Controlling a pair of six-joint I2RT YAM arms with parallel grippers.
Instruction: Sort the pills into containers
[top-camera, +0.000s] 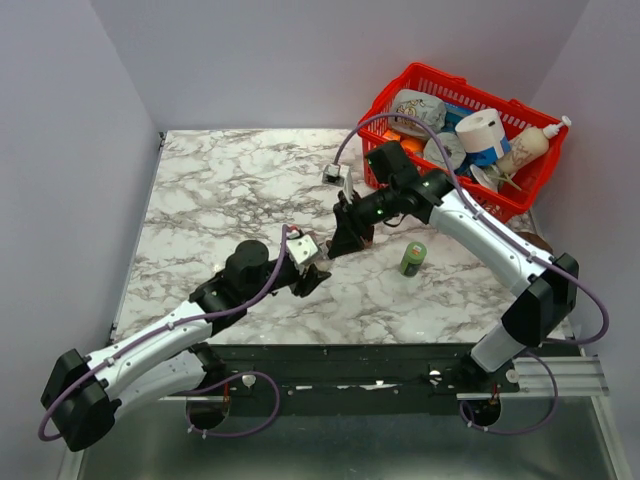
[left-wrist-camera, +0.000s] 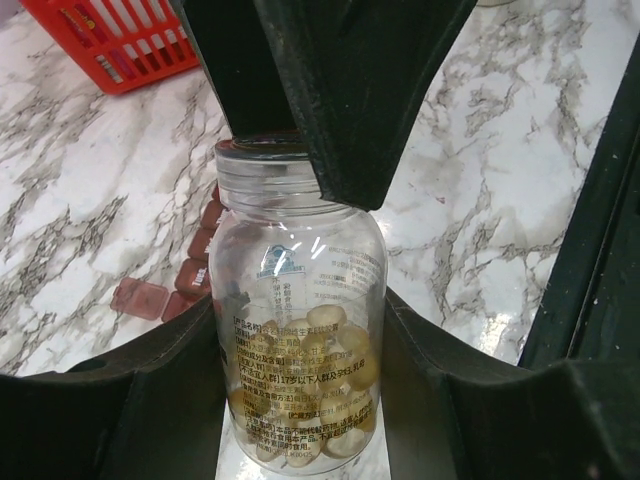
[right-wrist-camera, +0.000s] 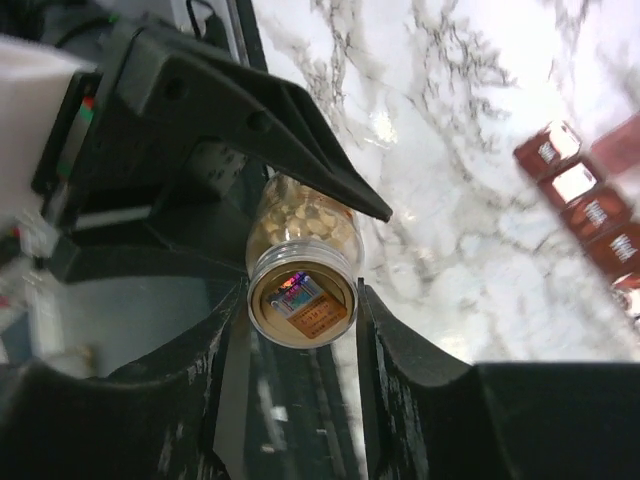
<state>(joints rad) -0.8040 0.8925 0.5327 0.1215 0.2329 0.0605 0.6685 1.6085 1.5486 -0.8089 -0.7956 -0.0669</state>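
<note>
A small clear bottle (left-wrist-camera: 298, 300) of pale yellow pills (left-wrist-camera: 335, 365) is held above the marble table, with my left gripper (left-wrist-camera: 300, 335) shut on its body. My right gripper (right-wrist-camera: 300, 293) is shut on the bottle's clear cap (right-wrist-camera: 305, 312), one finger pressed to each side of it. In the left wrist view, the right gripper's black fingers (left-wrist-camera: 340, 100) cover the cap from above. The containers, a dark red-brown organiser strip (right-wrist-camera: 590, 215) with some lids flipped open, lie on the table just past the bottle (left-wrist-camera: 195, 275). In the top view both grippers meet mid-table, left (top-camera: 318, 275) and right (top-camera: 340, 243).
A red mesh basket (top-camera: 395, 100) full of assorted items stands at the back right. A small green bottle (top-camera: 412, 258) stands on the table near the right arm. The black frame rail (left-wrist-camera: 600, 250) runs along the table's near edge.
</note>
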